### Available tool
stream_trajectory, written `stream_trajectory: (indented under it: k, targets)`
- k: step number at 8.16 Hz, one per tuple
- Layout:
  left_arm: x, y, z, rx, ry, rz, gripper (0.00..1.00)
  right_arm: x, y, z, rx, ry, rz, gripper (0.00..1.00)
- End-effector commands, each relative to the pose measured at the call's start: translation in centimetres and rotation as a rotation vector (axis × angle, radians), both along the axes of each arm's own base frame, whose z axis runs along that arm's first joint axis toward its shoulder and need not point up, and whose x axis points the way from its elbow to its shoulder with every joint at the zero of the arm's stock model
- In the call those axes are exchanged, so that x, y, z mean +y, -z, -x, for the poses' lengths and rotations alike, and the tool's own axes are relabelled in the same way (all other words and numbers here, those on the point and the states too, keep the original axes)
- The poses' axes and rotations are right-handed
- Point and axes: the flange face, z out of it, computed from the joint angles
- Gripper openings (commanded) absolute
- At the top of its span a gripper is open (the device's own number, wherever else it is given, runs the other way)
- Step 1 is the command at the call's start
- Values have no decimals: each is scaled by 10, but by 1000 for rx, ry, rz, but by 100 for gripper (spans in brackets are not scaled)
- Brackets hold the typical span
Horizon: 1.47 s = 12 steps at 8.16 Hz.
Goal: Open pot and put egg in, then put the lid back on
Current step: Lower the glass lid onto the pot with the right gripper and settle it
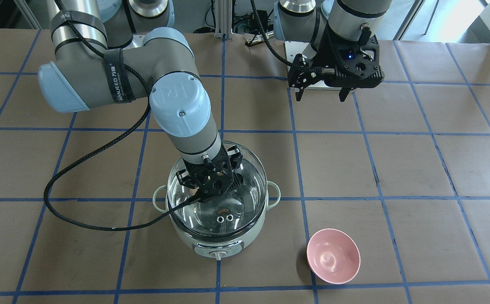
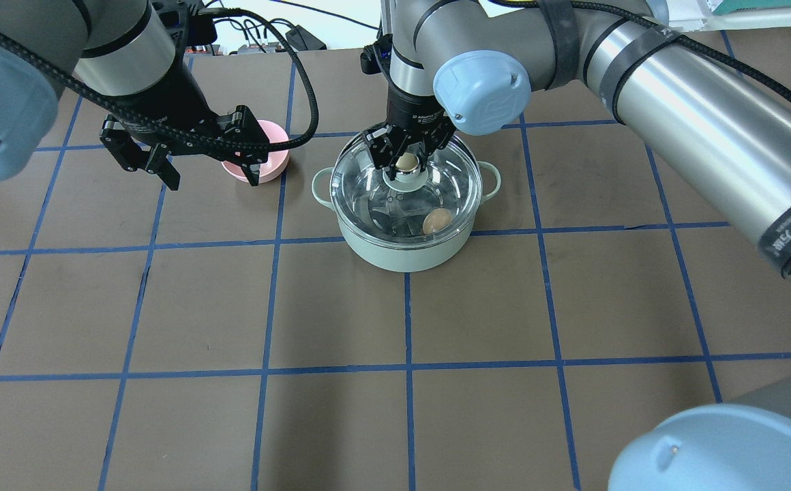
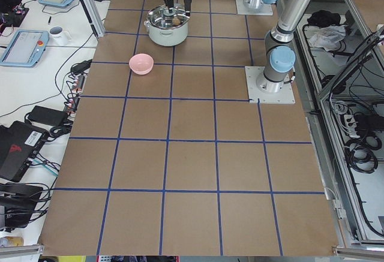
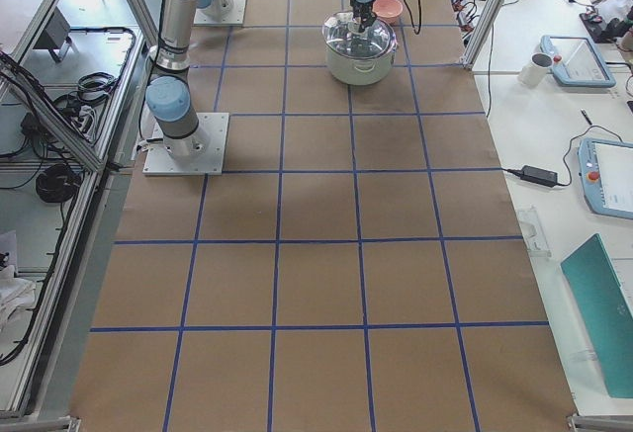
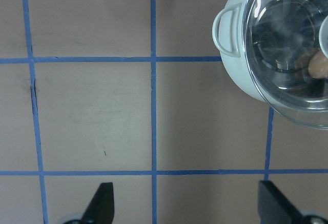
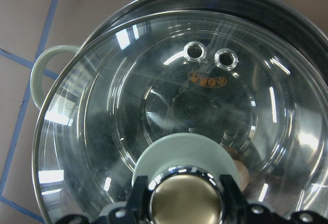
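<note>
The mint-green pot stands on the table with the brown egg lying inside it. The clear glass lid lies over the pot's mouth, slightly off-centre. My right gripper is shut on the lid's tan knob, with a finger on each side. Two metal vent holes show through the glass. I cannot tell whether the lid rests fully on the rim. My left gripper is open and empty above the table, left of the pot and in front of the pink bowl.
A pink bowl sits left of the pot, but right of it in the front-facing view. The pot's control knob faces away from me. A black cable loops from my right arm to its gripper.
</note>
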Motion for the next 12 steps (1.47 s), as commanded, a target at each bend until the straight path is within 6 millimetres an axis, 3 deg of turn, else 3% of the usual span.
stream_trajectory:
  k: [1, 5, 12]
  targets:
    - [0, 0, 0, 0, 1, 0, 100, 0, -2, 0, 0, 11, 1, 0]
    - [0, 0, 0, 0, 1, 0, 100, 0, -27, 0, -14, 14, 46, 0]
    - [0, -1, -1, -14, 3, 3, 100, -10, -7, -1, 9, 11, 63, 0]
